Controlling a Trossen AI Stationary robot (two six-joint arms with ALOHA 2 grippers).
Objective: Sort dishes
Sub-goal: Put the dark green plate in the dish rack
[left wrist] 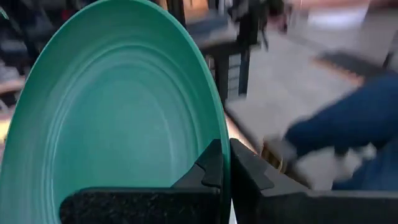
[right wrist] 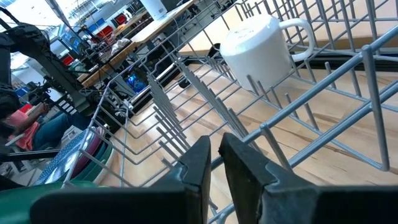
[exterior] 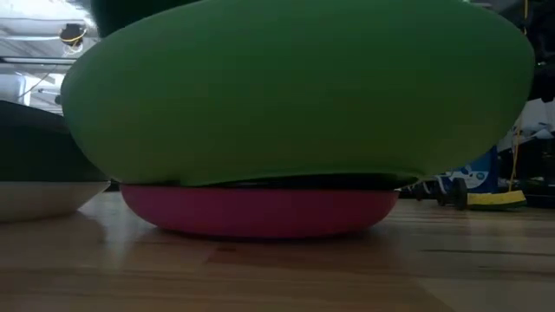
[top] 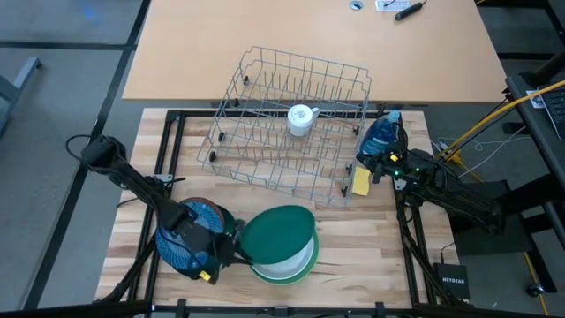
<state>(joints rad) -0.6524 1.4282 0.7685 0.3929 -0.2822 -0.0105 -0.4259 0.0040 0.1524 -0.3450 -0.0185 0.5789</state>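
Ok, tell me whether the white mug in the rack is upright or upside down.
Upside down: the mug rests over the rack's prongs, its closed base facing up.

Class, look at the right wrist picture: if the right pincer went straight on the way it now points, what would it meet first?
Most likely the wire dish rack: the right pincer points straight into its side bars. The white mug sits farther in, behind them, though depth is hard to judge.

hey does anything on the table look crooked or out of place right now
Yes. The wire dish rack sits askew, skewed against the table edges. A white mug lies inside it. The left gripper has its fingers shut on the dark green plate, tilted over a white dish.
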